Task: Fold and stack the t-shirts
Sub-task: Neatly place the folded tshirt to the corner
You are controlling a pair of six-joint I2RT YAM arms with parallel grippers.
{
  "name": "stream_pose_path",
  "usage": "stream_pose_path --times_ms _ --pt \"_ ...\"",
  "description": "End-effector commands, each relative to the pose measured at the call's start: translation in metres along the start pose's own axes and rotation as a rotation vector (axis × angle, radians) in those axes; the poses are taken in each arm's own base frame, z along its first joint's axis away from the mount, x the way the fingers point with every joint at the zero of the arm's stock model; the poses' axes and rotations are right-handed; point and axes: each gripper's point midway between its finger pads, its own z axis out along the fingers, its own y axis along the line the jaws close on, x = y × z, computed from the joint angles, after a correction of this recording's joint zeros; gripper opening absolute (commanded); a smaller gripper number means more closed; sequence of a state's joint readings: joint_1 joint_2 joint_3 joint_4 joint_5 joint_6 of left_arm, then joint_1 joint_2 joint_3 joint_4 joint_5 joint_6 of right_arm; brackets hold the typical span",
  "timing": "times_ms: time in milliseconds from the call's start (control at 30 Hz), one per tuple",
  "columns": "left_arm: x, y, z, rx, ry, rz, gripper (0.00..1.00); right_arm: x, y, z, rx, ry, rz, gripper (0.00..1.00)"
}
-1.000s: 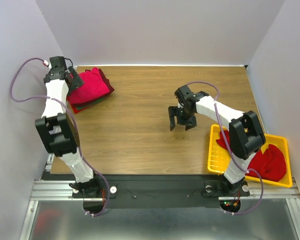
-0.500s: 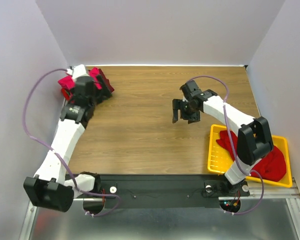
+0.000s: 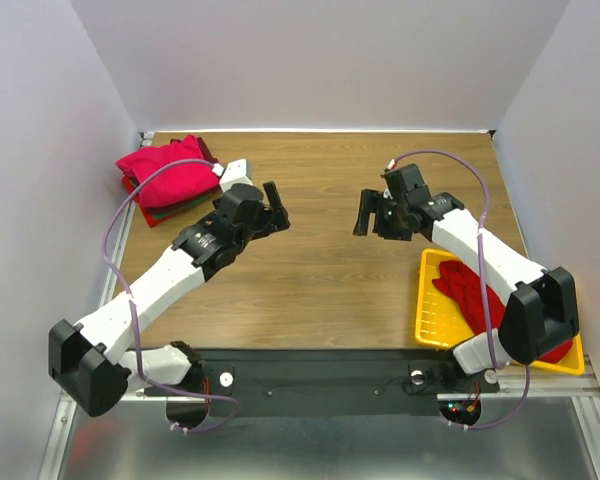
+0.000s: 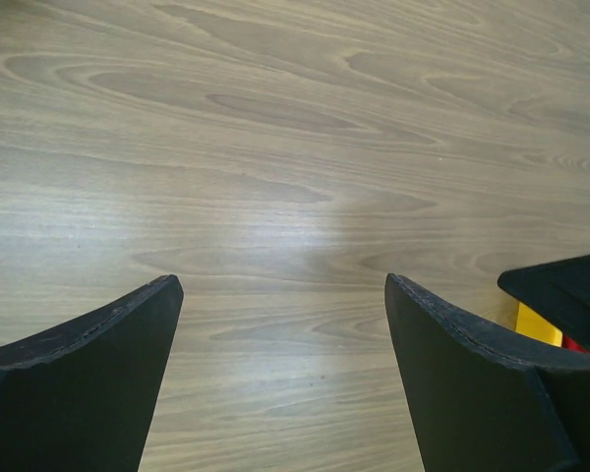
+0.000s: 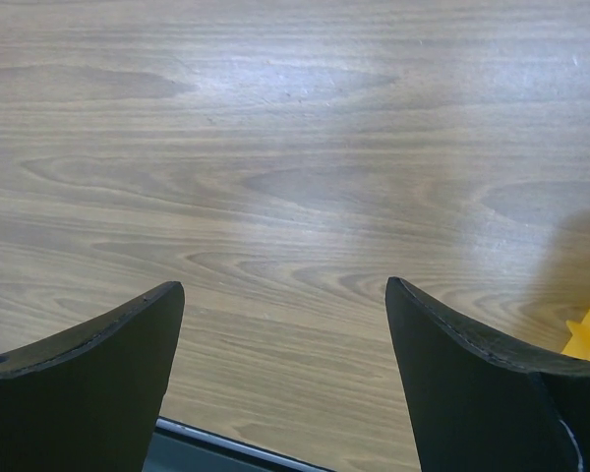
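Nearest the onlooker, at the right of the table's front edge, a yellow tray [image 3: 432, 322] held crumpled red shirts [image 3: 466, 288] heaped loosely against its wall. The right arm crossed over the heap, so how many shirts lay there could not be told, possibly two or more.

Further in, over the bare middle of the wooden table [image 3: 310, 270], both hands hung empty. The left gripper [image 3: 276, 208] reached in from the left with its jaws spread wide and nothing between them but wood grain. The right gripper [image 3: 375, 218] faced it from the other side, well apart, also fully parted and holding nothing.

At the far left corner sat the folded stack [image 3: 170, 172], bright red on top with darker and green edges showing beneath.

The cloth looked light, limp and quick to bunch. A shirt from the tray would likely sag and trail once lifted, so a firm pinch on a raised fold or a hem near the top of the heap seemed the surest hold. Two grips set apart along one edge would help to spread it flat.
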State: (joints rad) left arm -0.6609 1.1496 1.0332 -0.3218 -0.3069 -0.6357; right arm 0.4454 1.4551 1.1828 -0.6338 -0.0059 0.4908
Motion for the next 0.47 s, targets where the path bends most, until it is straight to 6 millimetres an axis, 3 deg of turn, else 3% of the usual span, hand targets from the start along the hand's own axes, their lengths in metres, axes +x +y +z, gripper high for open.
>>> stream_pose_path --times_ms 0,433 --pt "-0.015 -0.017 0.004 -0.011 -0.052 -0.007 0.96 -0.015 0.000 -0.007 -0.005 -0.082 0.022 0.89" --pt "-0.017 -0.029 0.001 -0.009 -0.070 0.028 0.96 -0.013 -0.005 -0.017 0.006 -0.112 0.036 0.89"
